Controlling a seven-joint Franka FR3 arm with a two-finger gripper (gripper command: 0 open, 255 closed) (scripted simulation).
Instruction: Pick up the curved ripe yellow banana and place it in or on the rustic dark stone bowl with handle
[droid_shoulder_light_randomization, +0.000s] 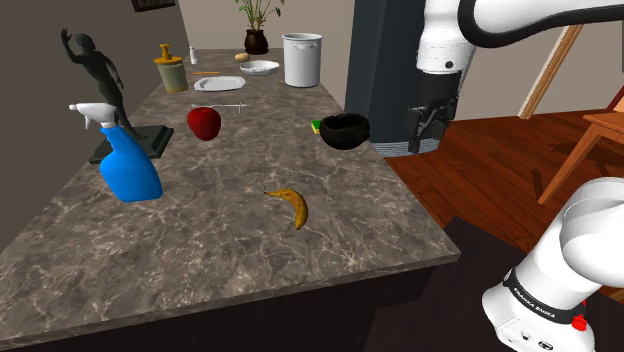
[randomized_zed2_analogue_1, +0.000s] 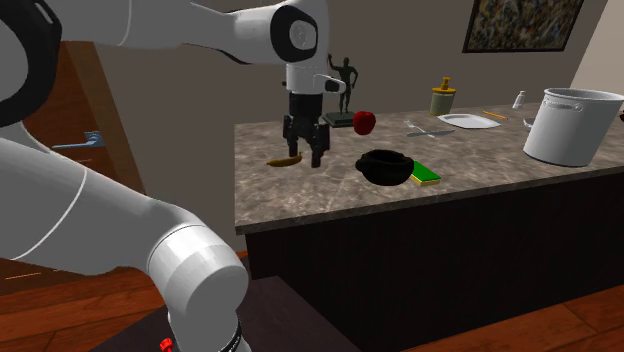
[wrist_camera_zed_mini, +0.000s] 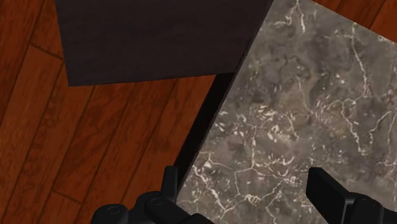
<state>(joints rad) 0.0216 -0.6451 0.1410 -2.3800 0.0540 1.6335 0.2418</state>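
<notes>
A long dark marble countertop (droid_shoulder_light_randomization: 200, 260) is running from the near edge of the shoulder view toward the far wall, with red-brown wood floor (wrist_camera_zed_mini: 95, 127) lying beside it. The white arm (droid_shoulder_light_randomization: 590, 235) is rising from its stand at the shoulder view's lower right and is reaching over the counter's right edge. Its black gripper (droid_shoulder_light_randomization: 432, 122) is hanging above that edge and pointing down. In the wrist view the two fingers (wrist_camera_zed_mini: 324, 188) are standing well apart over bare marble, close to the counter's edge, and are touching no object.

At the far end a white pot (droid_shoulder_light_randomization: 302, 60) is standing. On the shoulder view's left a dark statue of a figure (droid_shoulder_light_randomization: 100, 85) is standing, with a blue spray bottle (droid_shoulder_light_randomization: 128, 165) just in front of it. The dark bowl (droid_shoulder_light_randomization: 345, 131) is sitting near the counter's right edge, to the left of the gripper, with a green and yellow sponge (droid_shoulder_light_randomization: 316, 126) touching its left side. A red apple (droid_shoulder_light_randomization: 204, 123) is resting left of the bowl, well apart from it.

The yellow banana (droid_shoulder_light_randomization: 290, 205), marked with brown, is lying flat on the marble nearer than the bowl, between the spray bottle and the counter's right edge, well apart from the gripper.
</notes>
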